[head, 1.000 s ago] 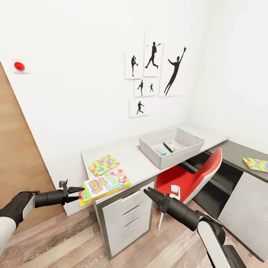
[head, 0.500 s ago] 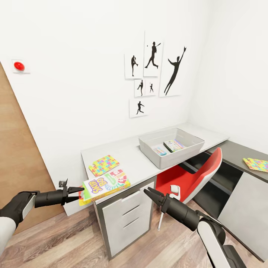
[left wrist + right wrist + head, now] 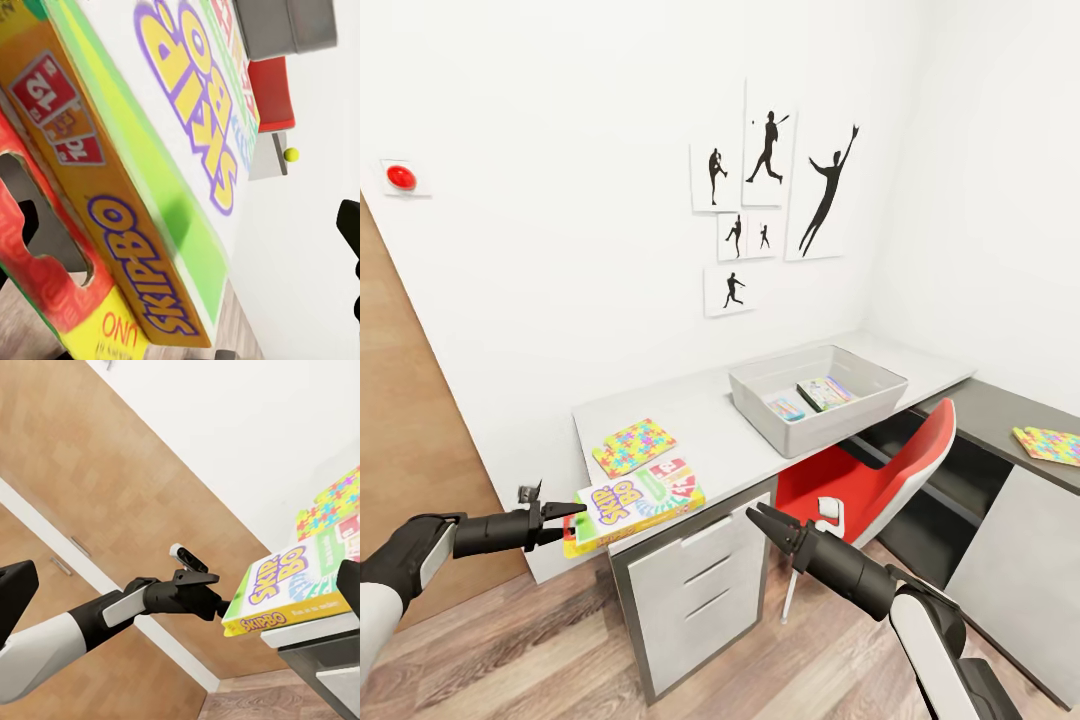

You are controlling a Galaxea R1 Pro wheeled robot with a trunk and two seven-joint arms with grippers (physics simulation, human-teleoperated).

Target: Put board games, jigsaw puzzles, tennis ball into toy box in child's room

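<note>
The left tool (image 3: 565, 517) is open at the near-left edge of the yellow-green board game (image 3: 635, 503), not gripping the box where it juts past the near-left corner of the counter (image 3: 710, 425). In the right wrist view the same tool (image 3: 217, 598) is at the box's end, and the game (image 3: 289, 589) lies flat with its far part resting on the counter top. In the left wrist view the box's orange side (image 3: 112, 225) with its lettering runs close past the camera.

The right tool (image 3: 757, 517) hangs in front of the white drawer fronts (image 3: 690, 590), near the counter's front edge, holding nothing; its fingertips lie wide apart, open.

One jigsaw puzzle (image 3: 634, 446) lies just beyond the game on the counter. Further right along the counter sits the toy box (image 3: 818, 395), with two board games (image 3: 810, 397) lying inside it. A second jigsaw puzzle (image 3: 1050, 443) lies on the counter section at the far right. A red chair (image 3: 880, 475) stands tucked below the toy box. Black silhouette pictures (image 3: 770, 200) hang on the white wall.
</note>
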